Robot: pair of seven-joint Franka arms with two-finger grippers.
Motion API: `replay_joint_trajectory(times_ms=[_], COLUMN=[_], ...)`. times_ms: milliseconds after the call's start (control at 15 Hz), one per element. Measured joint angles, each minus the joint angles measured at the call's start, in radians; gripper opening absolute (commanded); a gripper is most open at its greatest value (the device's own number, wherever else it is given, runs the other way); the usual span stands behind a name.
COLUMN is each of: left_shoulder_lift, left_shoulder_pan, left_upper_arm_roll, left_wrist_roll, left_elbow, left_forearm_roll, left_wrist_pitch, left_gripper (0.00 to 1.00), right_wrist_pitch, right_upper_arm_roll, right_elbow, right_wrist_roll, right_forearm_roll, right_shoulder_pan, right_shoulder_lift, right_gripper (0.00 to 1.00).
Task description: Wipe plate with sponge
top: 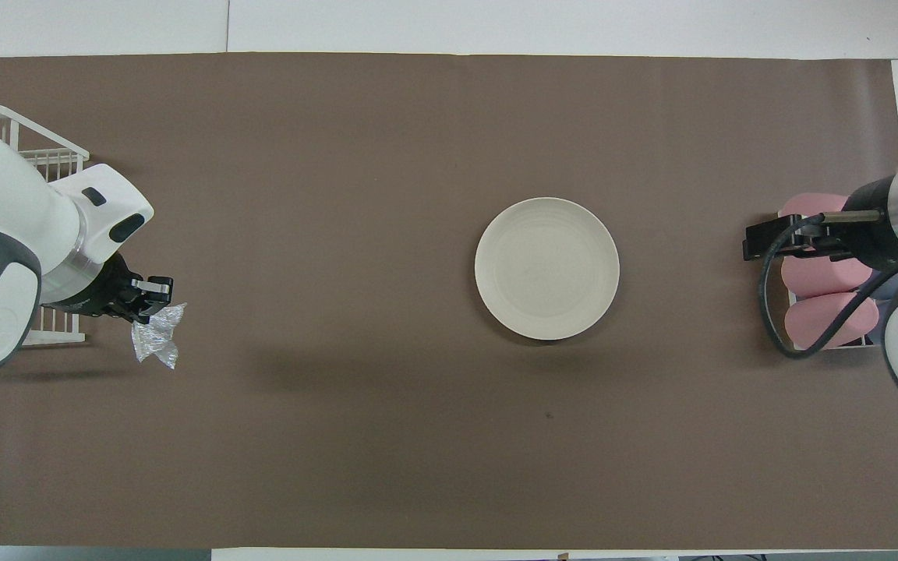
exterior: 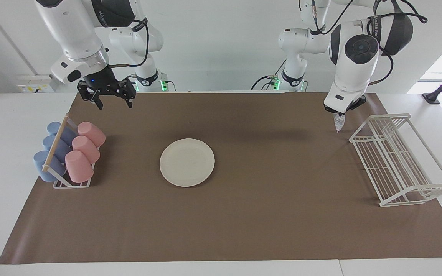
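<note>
The cream-white plate [exterior: 187, 162] lies flat on the brown mat near the middle of the table; it also shows in the overhead view [top: 546, 268]. My left gripper [exterior: 340, 112] [top: 146, 302] is shut on the silvery mesh sponge [exterior: 338, 122] [top: 157, 336]. It holds the sponge hanging in the air over the mat beside the white wire rack, well apart from the plate. My right gripper [exterior: 114, 103] [top: 753, 240] is open and empty, raised over the mat by the pink cups, and waits there.
A white wire rack [exterior: 397, 159] [top: 44, 160] stands at the left arm's end of the table. A holder with pink cups [exterior: 84, 151] [top: 823, 276] and blue cups [exterior: 54, 149] stands at the right arm's end. The brown mat [exterior: 267, 214] covers the table.
</note>
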Motion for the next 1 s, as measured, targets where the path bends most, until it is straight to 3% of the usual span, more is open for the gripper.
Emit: replay_joint_trajectory(times_ms=[133, 332, 665, 997], left_shoulder_lift=[0.027, 0.059, 0.138, 0.236], left_shoulder_pan=[-0.007, -0.016, -0.006, 0.047], left_upper_arm_roll=[-0.001, -0.004, 0.007, 0.012], left_wrist_roll=[0.0, -0.001, -0.057, -0.195], left_elbow=[0.045, 0.074, 0.081, 0.082], left_forearm_roll=[0.12, 0.283, 0.442, 0.515], left_wrist_pitch=[-0.027, -0.032, 0.028, 0.093], left_gripper=[0.0, 0.0, 0.0, 0.0], right_wrist_pitch=[-0.014, -0.079, -0.081, -0.076], right_upper_arm_roll=[-0.092, -0.153, -0.165, -0.188], right_elbow=[0.001, 0.024, 0.039, 0.042], right_wrist_roll=[-0.031, -0.083, -0.089, -0.076], right_forearm_roll=[-0.003, -0.003, -0.003, -0.003], right_shoulder_pan=[0.066, 0.076, 0.081, 0.076], right_shoulder_lift=[0.001, 0.01, 0.021, 0.021], right_gripper=[1.0, 1.0, 1.0, 1.0])
